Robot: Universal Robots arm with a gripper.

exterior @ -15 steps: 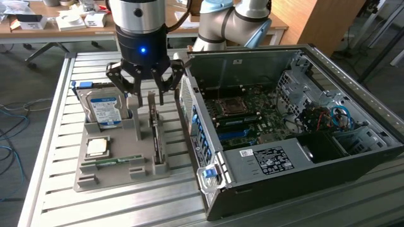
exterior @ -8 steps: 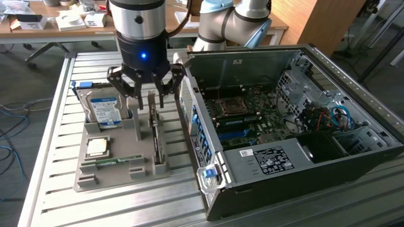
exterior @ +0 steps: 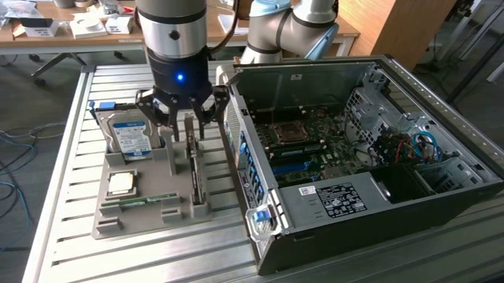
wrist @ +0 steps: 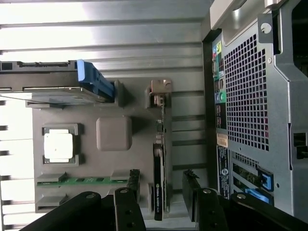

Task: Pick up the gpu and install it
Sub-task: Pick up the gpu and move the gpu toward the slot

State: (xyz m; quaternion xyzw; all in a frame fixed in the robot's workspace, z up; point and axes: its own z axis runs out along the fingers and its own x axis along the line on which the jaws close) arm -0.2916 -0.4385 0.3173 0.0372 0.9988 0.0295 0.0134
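Gripper point(wrist: 161, 211) jaws hung spread wide and empty just above the gpu point(wrist: 158, 175), which stood on edge in a grey parts tray point(exterior: 150, 219) on the counter point(exterior: 79, 171). A descent that was off-centre could likely ram a finger onto the card's edge and tilt it. The tray also held a hard drive point(exterior: 130, 137), a processor point(exterior: 120, 183) and a memory strip point(exterior: 141, 200). An open computer case point(exterior: 331, 200) sat at the exterior view's right.

Dark gpu point(wrist: 158, 192), blue-framed hard drive point(exterior: 130, 137)
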